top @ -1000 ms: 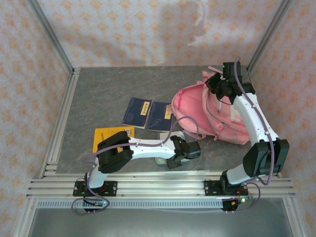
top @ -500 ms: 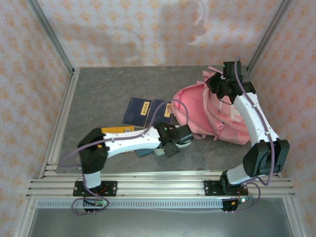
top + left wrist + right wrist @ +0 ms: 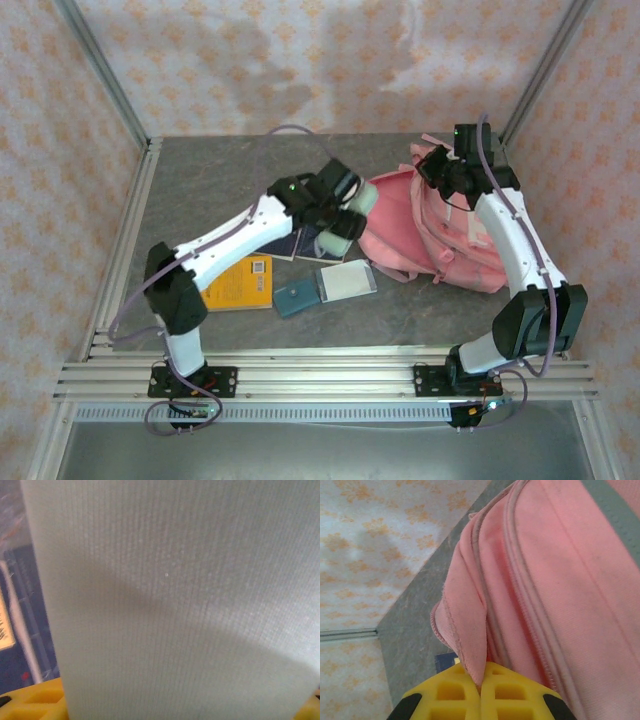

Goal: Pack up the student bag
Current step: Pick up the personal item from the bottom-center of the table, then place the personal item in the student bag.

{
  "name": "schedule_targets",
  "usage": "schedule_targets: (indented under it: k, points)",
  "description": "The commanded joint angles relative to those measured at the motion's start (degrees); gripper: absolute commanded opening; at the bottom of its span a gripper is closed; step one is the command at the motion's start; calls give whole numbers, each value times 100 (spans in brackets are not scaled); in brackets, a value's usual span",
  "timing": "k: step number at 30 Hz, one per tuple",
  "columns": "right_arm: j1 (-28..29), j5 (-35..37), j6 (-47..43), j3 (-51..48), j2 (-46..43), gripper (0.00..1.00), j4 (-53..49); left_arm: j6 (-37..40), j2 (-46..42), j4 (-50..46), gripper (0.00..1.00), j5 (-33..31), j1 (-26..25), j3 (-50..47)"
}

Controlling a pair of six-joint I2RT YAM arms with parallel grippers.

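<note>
The student bag [image 3: 440,235], a big soft pink backpack, lies at the back right of the table with its mouth facing left. My right gripper [image 3: 452,172] is shut on a fold of its pink rim [image 3: 470,630], holding the edge up at the bag's far end. My left gripper [image 3: 340,208] hangs just left of the bag's opening, shut on a pale mint pouch [image 3: 350,222] held above the table. That ribbed pouch [image 3: 175,600] fills the left wrist view, with a yellow fingertip [image 3: 35,702] at the bottom edge.
Two dark blue books [image 3: 285,238] lie under the left arm. A yellow book [image 3: 240,285], a teal notebook [image 3: 295,298] and a pale card [image 3: 347,280] lie toward the front. Aluminium rails [image 3: 125,240] edge the table on the left and front.
My left arm has swung from the table's front edge up and back toward the bag's opening, carrying the mint pouch. The teal notebook and card are now uncovered. The right arm has not moved.
</note>
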Motion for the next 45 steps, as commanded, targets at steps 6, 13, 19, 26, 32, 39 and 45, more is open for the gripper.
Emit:
schedule_targets:
  k: [6,13,19,26,32,39,45]
  points:
    - [-31,-599,616,-173,-514,0,761,-1322,1969,399,62,1349,221,2231]
    - [-16,-748,1047,-435,-684,0,1151,-2299,2756,1763,69,2509,319,2328]
    - [-5,-725,1035,-466,-738,0,1156,-2762,2976,2520,99,3026,249,2179]
    - [-13,-556,878,-354,-623,0,1003,-2584,2828,2290,100,3035,423,2119]
    - [-13,8,444,-94,-521,0,267,-1683,1975,1135,99,2417,519,1747]
    - [0,285,206,-104,-417,0,-380,-1440,2,381,95,1151,572,-716]
    - [98,436,100,-155,-396,0,-560,-1518,-1150,124,97,792,574,-2892]
